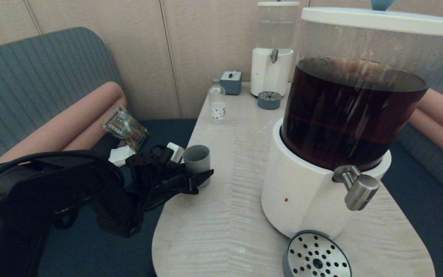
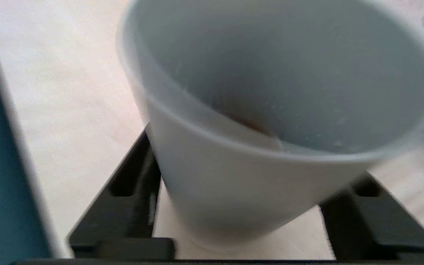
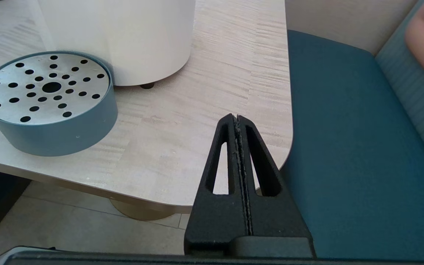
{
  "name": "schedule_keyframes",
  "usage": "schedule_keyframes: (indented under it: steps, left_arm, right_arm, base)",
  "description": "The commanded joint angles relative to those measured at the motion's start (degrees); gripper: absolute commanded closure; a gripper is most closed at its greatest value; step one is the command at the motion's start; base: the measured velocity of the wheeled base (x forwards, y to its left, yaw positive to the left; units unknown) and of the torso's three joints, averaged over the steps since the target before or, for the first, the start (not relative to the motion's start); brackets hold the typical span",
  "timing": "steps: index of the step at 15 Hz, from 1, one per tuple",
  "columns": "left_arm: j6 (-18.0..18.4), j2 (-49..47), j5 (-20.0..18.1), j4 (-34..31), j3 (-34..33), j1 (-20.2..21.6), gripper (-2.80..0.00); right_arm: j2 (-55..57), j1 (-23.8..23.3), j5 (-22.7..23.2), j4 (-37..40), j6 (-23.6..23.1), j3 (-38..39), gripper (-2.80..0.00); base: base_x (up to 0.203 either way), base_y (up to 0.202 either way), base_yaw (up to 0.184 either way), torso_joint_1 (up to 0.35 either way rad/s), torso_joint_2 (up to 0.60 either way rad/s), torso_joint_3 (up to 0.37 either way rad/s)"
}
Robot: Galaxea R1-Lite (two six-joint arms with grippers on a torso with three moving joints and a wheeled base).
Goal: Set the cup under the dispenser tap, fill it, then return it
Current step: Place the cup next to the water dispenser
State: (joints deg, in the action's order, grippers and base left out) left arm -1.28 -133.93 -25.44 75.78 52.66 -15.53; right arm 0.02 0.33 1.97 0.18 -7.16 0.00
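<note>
Black fingers (image 2: 131, 198) of the left gripper (image 1: 194, 175) stand spread on either side of the small grey tapered plastic cup (image 1: 197, 159), near its base; whether they press its wall cannot be told. That cup sits upright close to the left edge of the pale wood-grain table (image 1: 229, 161), well apart from the stubby brushed-steel dispenser tap (image 1: 357, 187) on the large white-based dispenser (image 1: 302, 192), with bare tabletop between them. Below the tap lies a round blue drip tray with a perforated steel top (image 1: 316, 257), near the front edge. At the table's right corner hangs the right gripper (image 3: 237, 121), fingers pressed together, holding nothing.
</note>
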Motion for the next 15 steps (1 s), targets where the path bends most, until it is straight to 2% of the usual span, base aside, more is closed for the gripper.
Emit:
schedule_keyframes:
  steps: [1, 8, 15]
  left_arm:
    - [-0.1, -0.1, -0.1, 0.7, 0.2, -0.2, -2.8]
    - [-0.1, 1.9, -0.1, 2.2, -2.2, -0.2, -2.8]
    - [1.2, 12.6, -0.3, 3.8, -15.6, 0.5, -2.8]
  right_arm:
    - [-0.4, 0.0, 0.0, 0.0, -0.1, 0.6, 0.0]
    - [-0.4, 0.0, 0.0, 0.0, -0.1, 0.6, 0.0]
    - [-0.4, 0.0, 0.0, 0.0, -0.1, 0.6, 0.0]
  base:
    - [0.0, 0.0, 0.0, 0.0, 0.0, 0.0]
    - [0.0, 0.0, 0.0, 0.0, 0.0, 0.0]
    - [0.0, 0.0, 0.0, 0.0, 0.0, 0.0]
